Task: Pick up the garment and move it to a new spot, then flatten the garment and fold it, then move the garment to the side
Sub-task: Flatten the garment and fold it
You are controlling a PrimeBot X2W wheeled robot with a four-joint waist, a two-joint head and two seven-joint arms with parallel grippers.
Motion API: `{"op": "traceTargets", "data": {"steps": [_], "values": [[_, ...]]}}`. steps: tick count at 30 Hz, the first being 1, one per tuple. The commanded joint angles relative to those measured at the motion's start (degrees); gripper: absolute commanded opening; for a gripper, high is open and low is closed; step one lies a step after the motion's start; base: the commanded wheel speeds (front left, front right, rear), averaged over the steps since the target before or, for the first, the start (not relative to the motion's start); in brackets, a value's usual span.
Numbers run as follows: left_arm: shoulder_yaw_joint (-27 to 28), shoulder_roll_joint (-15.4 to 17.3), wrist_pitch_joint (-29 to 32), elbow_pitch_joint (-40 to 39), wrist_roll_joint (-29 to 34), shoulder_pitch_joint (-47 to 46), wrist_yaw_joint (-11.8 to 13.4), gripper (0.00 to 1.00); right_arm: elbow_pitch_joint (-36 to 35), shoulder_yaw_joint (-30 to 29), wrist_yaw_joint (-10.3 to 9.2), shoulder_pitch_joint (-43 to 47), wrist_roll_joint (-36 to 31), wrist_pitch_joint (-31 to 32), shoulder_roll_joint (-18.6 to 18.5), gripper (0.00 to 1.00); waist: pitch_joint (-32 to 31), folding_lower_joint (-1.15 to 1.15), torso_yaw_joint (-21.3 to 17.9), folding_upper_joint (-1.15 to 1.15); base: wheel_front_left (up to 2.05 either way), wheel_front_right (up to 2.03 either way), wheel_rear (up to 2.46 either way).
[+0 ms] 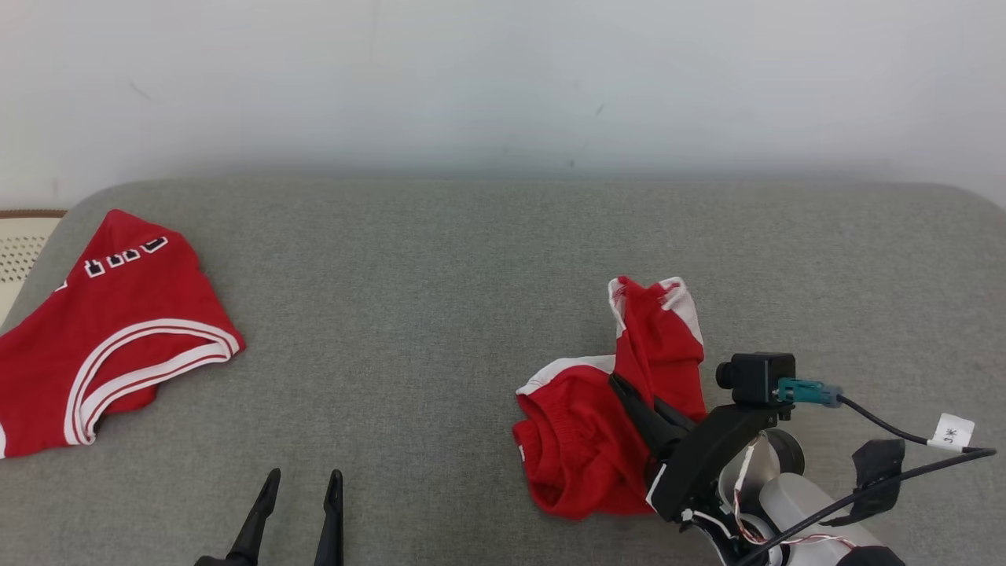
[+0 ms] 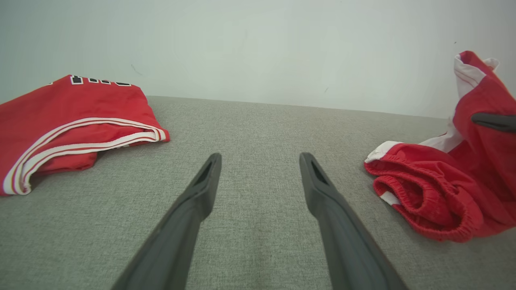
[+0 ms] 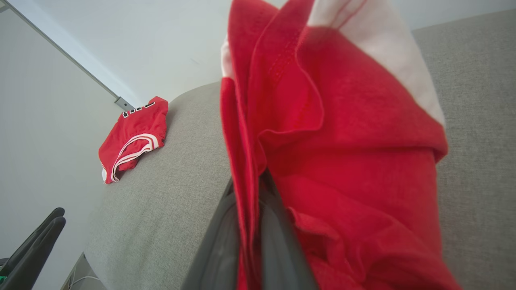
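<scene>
1. Writing: a row of black-and-white block letters across the jersey (image 1: 118, 330), too small and skewed to read. Dark marks on a white tag (image 1: 953, 431) on the cable (image 1: 880, 420) by the right wrist, also unreadable.
2. Count: two red garments with white trim, two grippers, one tag, one cable.
3. Shorts (image 1: 581, 440): on the right half of the grey surface (image 1: 440, 314), nearer its front edge. Bunched up, with the elastic waistband curled open toward the left. One part pulled up into a peak, a white panel at its top.
4. Right gripper (image 1: 629, 393): clamped tight on a fold of the shorts, red cloth pinched between both fingers in the right wrist view. Lower part of the shorts lying on the surface.
5. Left gripper (image 1: 305, 479): fingers spread wide apart, holding nothing. By the front edge, left of centre, between the two garments and touching neither.
6. Jersey: at the left edge of the surface, toward the back left corner. Paired white stripes along a curved opening facing the front edge. Well apart from the shorts.
7. Pale wall (image 1: 503, 79) behind the back edge.
</scene>
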Motion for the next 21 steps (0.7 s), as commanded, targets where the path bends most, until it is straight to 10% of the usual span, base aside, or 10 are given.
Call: {"op": "traceTargets", "data": {"steps": [1,16,19,20,21], "values": [[-0.45,0.01,-0.28,0.14,-0.25,-0.68,0.12,1.00,1.12,0.09,-0.04,0.48,-0.93,0.09,0.74,0.00,0.25,0.00,1.12,0.00,0.00,0.00,0.00],[-2.45,0.02,-0.28,0.74,-0.82,-1.88,0.42,1.00,9.28,2.30,-0.04,-0.80,-3.47,-2.61,7.09,0.00,1.54,0.00,3.26,0.00,0.00,0.00,0.00],[-2.80,0.02,-0.28,0.97,-0.92,-1.85,0.39,1.00,10.34,2.82,-0.04,-1.14,-2.79,-3.64,7.77,0.47,1.69,0.00,3.31,0.00,0.00,0.00,0.00],[-2.85,0.02,-0.28,0.97,-0.92,-1.90,0.42,1.00,10.23,2.97,-0.04,-1.01,-1.92,-3.80,8.09,0.98,1.72,0.00,3.30,0.00,0.00,0.00,0.00],[-2.89,0.02,-0.28,0.98,-0.93,-1.91,0.46,1.00,9.99,2.99,-0.04,-1.05,-1.39,-4.19,8.08,1.00,1.73,0.00,3.28,0.00,0.00,0.00,0.00]]}}
